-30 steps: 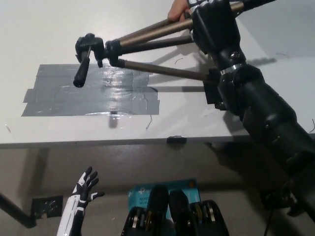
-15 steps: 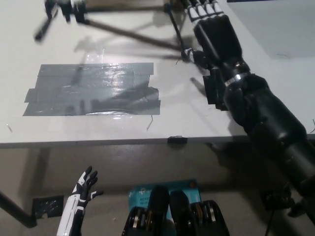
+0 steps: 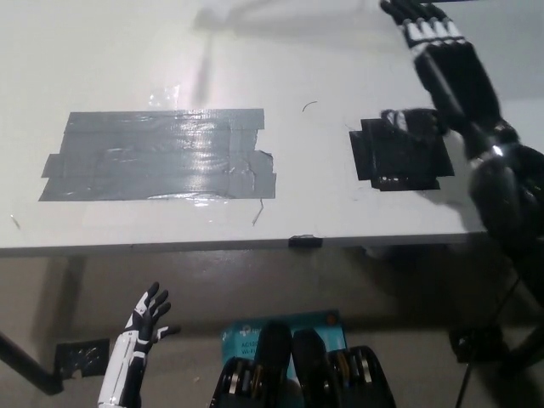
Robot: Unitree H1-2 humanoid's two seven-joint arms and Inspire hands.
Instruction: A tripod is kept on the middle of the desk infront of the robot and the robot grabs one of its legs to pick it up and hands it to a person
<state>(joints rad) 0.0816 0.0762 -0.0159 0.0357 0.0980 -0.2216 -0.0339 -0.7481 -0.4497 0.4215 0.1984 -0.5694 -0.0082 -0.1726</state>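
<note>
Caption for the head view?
Black right hand, open and empty, over the desk near a black tape patch; white left hand open below.

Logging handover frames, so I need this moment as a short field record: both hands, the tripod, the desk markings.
right hand: open, empty, above the desk at far right
left hand: open, resting below the desk edge, lower left
tripod: not in view
desk markings: grey tape patch centre-left; black tape patch beside the right hand
</note>
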